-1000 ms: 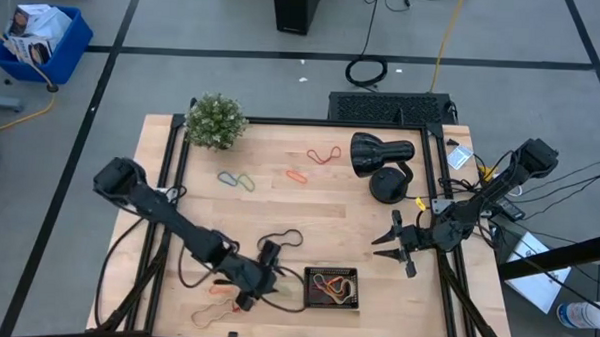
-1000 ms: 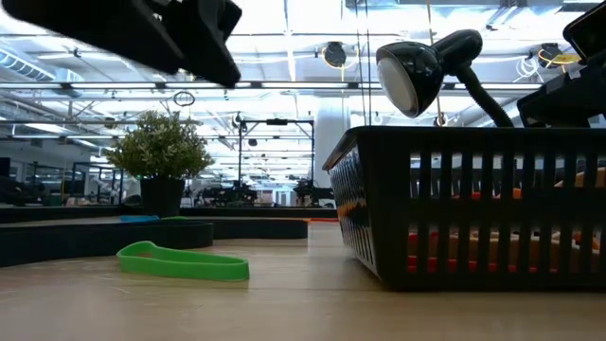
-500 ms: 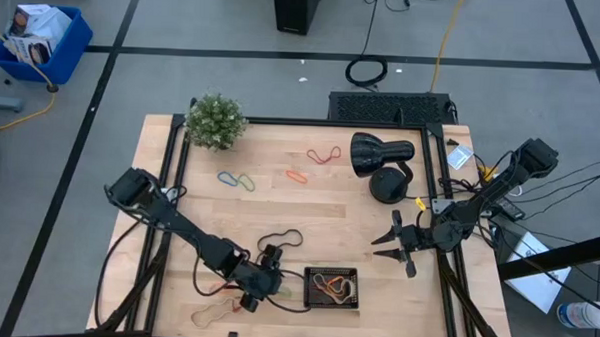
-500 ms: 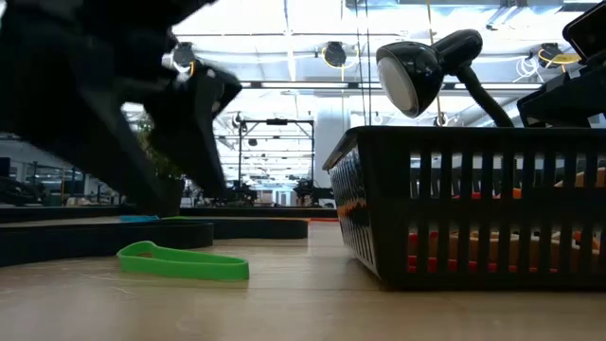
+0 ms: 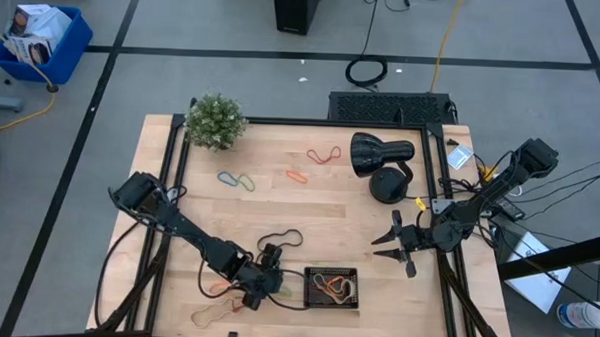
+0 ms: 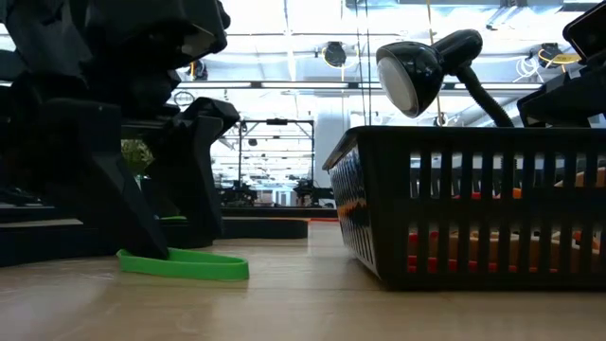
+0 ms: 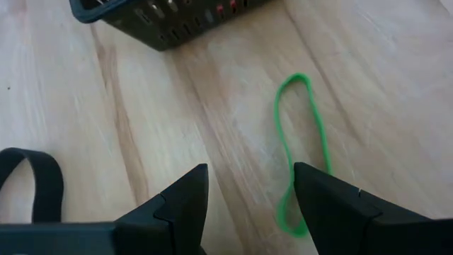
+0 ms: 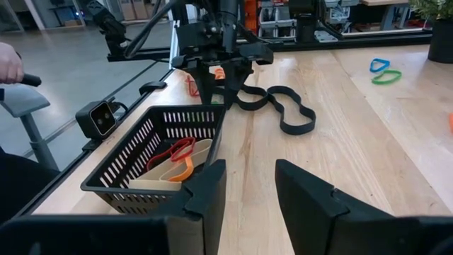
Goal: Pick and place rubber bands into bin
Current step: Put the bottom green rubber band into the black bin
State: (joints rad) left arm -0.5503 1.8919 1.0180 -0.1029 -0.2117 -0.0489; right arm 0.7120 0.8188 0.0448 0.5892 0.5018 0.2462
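Grey floor [image 5: 235, 16] crossed by dark lines, blue crate [image 5: 39, 39] at left, bright ceiling lights [image 6: 284, 19]

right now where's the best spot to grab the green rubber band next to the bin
Probably one long side of the green rubber band, near its pinched waist. It lies flat on the wood as a narrow loop apart from the bin, so coming straight down with the open left gripper and its fingers either side of a strand suits it. The right gripper waits, open, at the table's right edge.

Green band [image 6: 183, 264]: far side partly hidden behind left gripper [image 6: 142, 204], low view. Bin [image 7: 163, 20]: cut by left wrist view's edge. Bin contents: mostly screened by slatted wall, low view.
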